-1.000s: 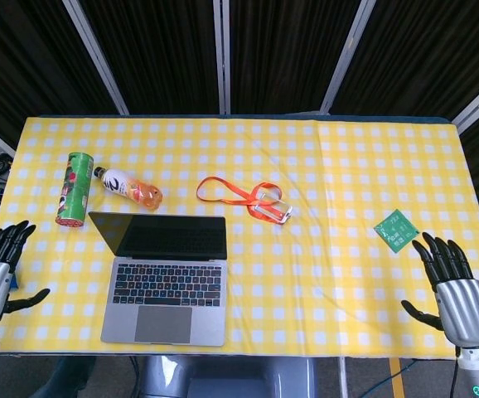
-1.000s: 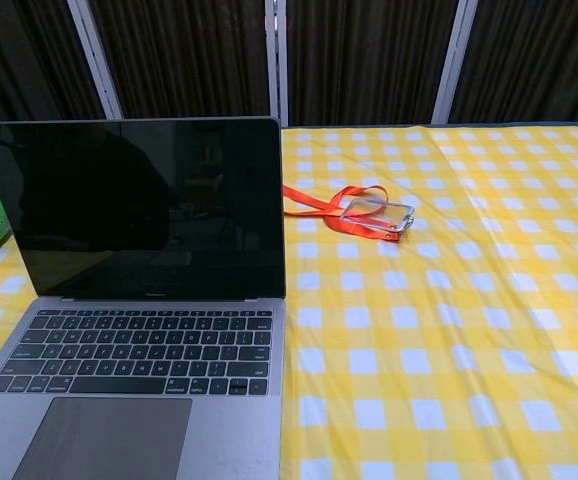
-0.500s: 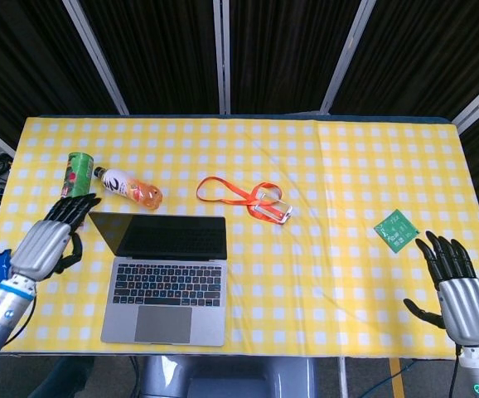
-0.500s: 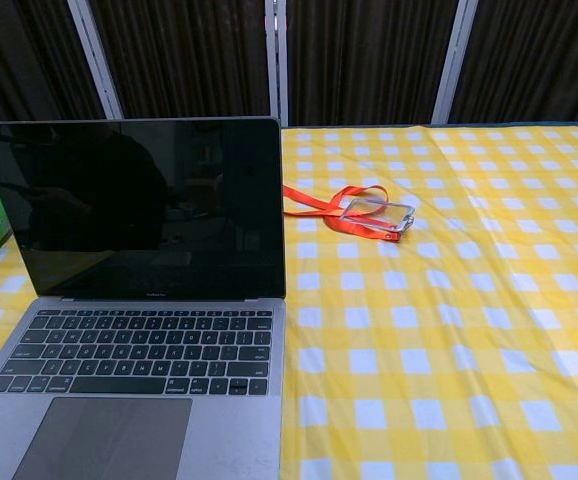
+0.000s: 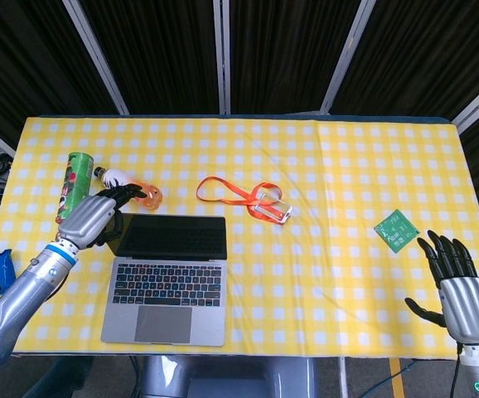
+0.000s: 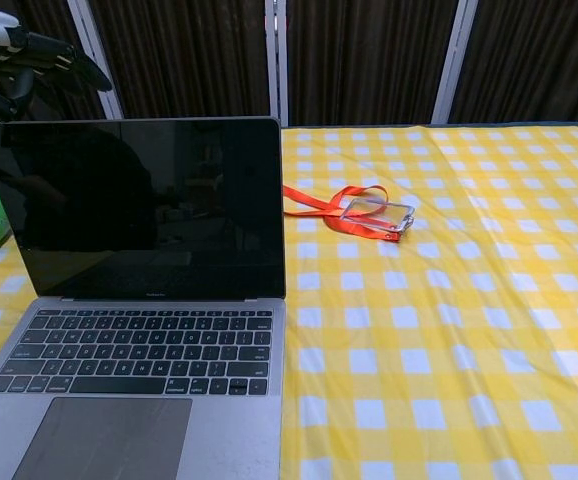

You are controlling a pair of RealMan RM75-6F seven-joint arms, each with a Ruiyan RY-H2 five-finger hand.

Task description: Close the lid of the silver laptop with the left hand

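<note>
The silver laptop (image 5: 166,278) stands open on the yellow checked table, its dark screen (image 6: 139,205) upright and facing me. My left hand (image 5: 94,215) hovers over the lid's top left corner, fingers partly curled and pointing right, holding nothing. In the chest view the left hand (image 6: 24,62) shows just above the lid's upper edge, apart from it. My right hand (image 5: 457,286) stays open at the table's front right corner, far from the laptop.
A green can (image 5: 72,187) and a small orange bottle (image 5: 136,189) lie just behind the laptop's left side, close to my left hand. An orange lanyard with a badge (image 5: 254,197) lies mid-table. A green packet (image 5: 396,229) sits at right.
My left hand has swept from the table's left front edge up and right to the lid's top left corner, now showing in the chest view. The laptop and right hand have not moved.
</note>
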